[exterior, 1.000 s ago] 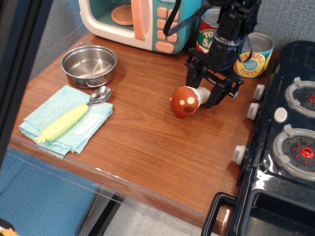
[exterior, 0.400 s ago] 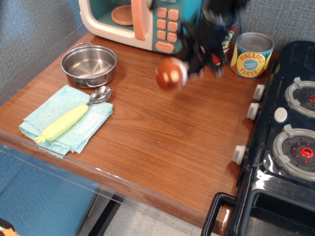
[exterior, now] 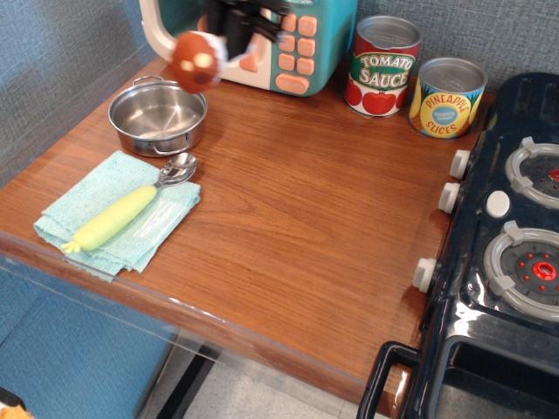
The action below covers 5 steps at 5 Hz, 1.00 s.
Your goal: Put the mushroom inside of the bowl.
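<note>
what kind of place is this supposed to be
Most likely a play kitchen set up on a wooden counter: a toy microwave at the back, a toy stove with knobs on the right, and food cans beside a steel bowl.

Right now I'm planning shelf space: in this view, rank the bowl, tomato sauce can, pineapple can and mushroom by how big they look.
1. bowl, widest.
2. tomato sauce can, taller than the pineapple can.
3. pineapple can.
4. mushroom, smallest, though it is lifted by the end effector, so it may look bigger.

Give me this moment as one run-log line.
phase: carry | gripper: shut on mushroom, raised near bowl's far-right rim | bowl: empty | placed: no
</note>
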Available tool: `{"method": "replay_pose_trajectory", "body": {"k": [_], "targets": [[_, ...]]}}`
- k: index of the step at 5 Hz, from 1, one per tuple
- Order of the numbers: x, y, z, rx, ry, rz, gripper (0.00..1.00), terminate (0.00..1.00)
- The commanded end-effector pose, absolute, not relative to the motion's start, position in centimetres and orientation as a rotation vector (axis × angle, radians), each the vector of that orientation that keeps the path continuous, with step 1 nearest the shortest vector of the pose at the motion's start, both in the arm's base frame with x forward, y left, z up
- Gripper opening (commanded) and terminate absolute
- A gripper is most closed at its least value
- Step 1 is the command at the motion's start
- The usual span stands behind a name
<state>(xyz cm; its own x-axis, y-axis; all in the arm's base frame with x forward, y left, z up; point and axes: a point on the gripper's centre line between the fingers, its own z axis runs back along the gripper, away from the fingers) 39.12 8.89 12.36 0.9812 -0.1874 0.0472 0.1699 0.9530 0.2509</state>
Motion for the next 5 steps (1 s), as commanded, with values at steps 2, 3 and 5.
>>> {"method": "replay_pose_trajectory", "body": {"k": [2,3,5], "targets": [[37.8,15.4,14.8,0.254,-0.132,-0.019,0.00,0.00],[37.7,15.7,14.4,0.236,-0.124,-0.003,1.00,0.00],[37.8,15.4,14.3,0.238,-0.125,-0.001,1.00,0.00]]}}
